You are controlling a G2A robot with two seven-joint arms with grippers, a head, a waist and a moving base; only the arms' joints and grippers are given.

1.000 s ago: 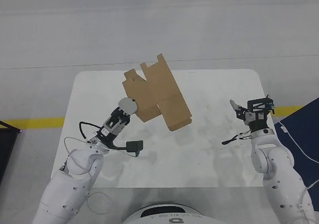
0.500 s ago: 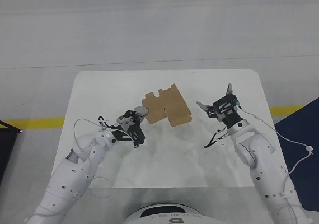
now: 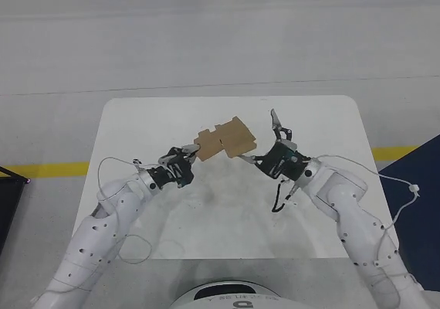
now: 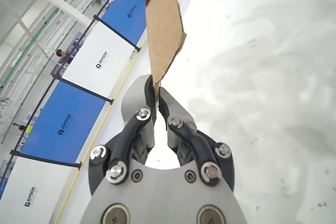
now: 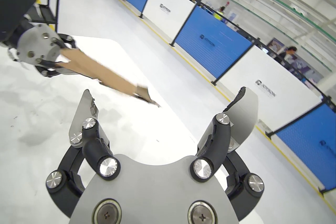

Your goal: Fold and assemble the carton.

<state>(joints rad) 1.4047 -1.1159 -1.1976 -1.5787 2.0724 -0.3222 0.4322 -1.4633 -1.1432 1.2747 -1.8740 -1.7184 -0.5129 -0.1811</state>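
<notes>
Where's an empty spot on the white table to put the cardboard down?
The near middle of the table, between the two arms, is bare. So are the far left and far right corners. It's crowded at the far middle, where the left end effector holds the carton beside the open right end effector.

A white table (image 3: pixel 228 224) stands across a yellow floor line (image 3: pixel 50 168).

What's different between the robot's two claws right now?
The left gripper is shut on an edge of the carton; the right gripper is open and holds nothing. The left gripper touches the carton; the right gripper only faces its other end. Both have the same metal fingers on black links.
</notes>
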